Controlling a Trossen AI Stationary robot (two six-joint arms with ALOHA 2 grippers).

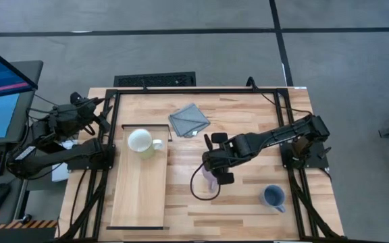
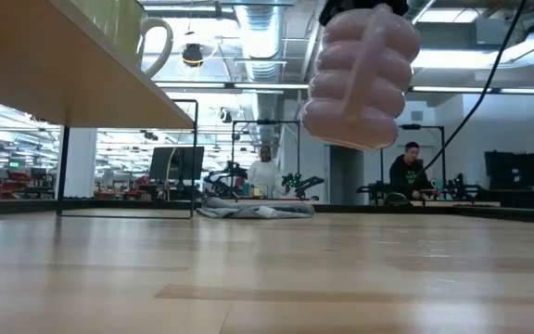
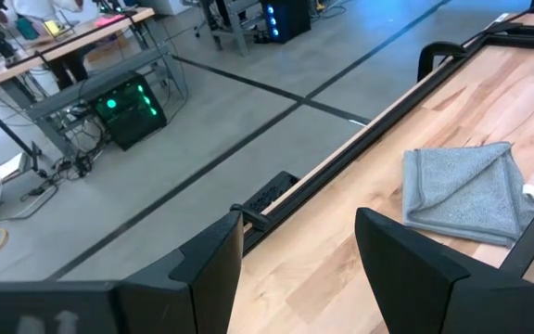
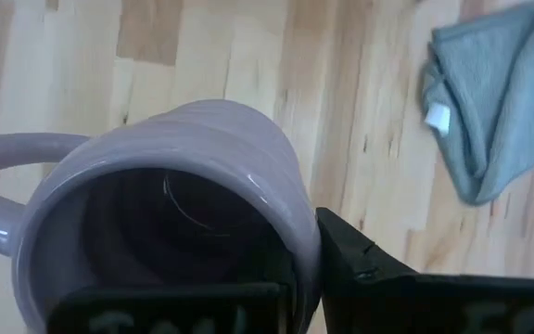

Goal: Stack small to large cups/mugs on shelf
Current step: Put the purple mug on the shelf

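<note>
Your right gripper [image 1: 216, 177] is clamped on the purple mug's [image 2: 360, 79] rim, holding it clear above the tabletop [image 1: 248, 202]. Your left gripper [image 1: 100, 111] waits open beside the shelf [image 1: 137, 196], which carries the cream-white mug [image 1: 140, 142]. Grey-blue mug [image 1: 273, 196] stands near the table's right edge.

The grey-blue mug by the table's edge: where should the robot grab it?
Probably by the rim, coming straight down from above. The grey-blue mug stands upright, mouth open upward, alone on the table. One finger inside, one outside, on the wall away from its handle, which points toward the near right corner.
</note>
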